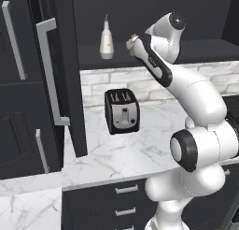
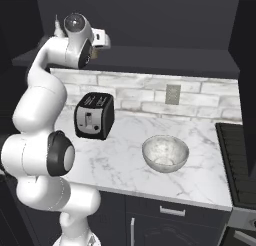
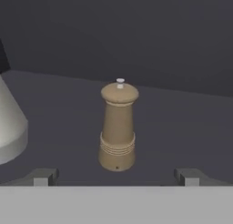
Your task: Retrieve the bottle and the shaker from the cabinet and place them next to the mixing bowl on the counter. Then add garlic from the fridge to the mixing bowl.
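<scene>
The shaker [image 3: 118, 127] is standing upright on the cabinet [image 1: 140, 53] shelf, straight ahead of the gripper [image 3: 116, 176] in the hand view, with the fingers [image 3: 42, 177] spread wide to either side of it and touching nothing. The gripper is holding nothing at this moment. Just beside the shaker on the shelf, toward the open cabinet door [image 1: 56, 75], the bottle [image 1: 107, 39] is standing upright too, apart from the shaker and untouched.

Below the shelf, the toaster [image 1: 122, 111] is sitting on the table [image 1: 140, 145] near the brick back wall, and the mixing bowl [image 2: 165, 153] is resting nearer the table's front edge, well apart from the toaster and toward the stove side. Nothing is lying in the bowl yet.

The step in hand looks like the reach for the shaker, the first of the cabinet pickups; neither item is beside the bowl, and the garlic step is far off. The next move is likely calling for the hand to advance along the shelf until the fingers are flanking the shaker's body, then closing squarely without nudging the bottle or tipping the slim shaker over.
</scene>
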Tool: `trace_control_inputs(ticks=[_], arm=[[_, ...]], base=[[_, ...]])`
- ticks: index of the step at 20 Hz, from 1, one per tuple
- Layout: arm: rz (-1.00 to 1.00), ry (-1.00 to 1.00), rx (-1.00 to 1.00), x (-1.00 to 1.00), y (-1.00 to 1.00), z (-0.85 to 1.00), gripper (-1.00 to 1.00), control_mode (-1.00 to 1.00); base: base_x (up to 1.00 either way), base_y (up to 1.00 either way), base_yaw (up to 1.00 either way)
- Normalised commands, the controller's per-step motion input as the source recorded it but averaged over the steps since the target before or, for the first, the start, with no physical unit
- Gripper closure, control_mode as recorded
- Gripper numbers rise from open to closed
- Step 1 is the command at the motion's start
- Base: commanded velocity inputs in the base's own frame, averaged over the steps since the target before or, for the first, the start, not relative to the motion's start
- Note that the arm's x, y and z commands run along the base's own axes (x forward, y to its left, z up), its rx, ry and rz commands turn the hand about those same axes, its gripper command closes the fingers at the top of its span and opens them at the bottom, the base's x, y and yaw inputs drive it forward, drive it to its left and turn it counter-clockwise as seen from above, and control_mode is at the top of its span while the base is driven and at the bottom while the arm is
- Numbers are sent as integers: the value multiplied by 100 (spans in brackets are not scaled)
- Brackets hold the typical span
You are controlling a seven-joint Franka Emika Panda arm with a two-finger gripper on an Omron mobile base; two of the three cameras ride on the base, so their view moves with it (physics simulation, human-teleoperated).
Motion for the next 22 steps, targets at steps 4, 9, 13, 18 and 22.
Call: trace_control_inputs(ticks=[4, 9, 13, 18, 22], arm=[[4, -1, 0, 32, 0, 0, -100, -100], [1, 0, 0, 39, 0, 0, -100, -100], [0, 0, 0, 34, 0, 0, -100, -100], [0, 0, 0, 30, 2, 0, -100, -100], [0, 0, 0, 24, 3, 0, -100, -100]], base=[[0, 0, 0], [0, 0, 0], [0, 0, 0], [0, 0, 0], [0, 0, 0]])
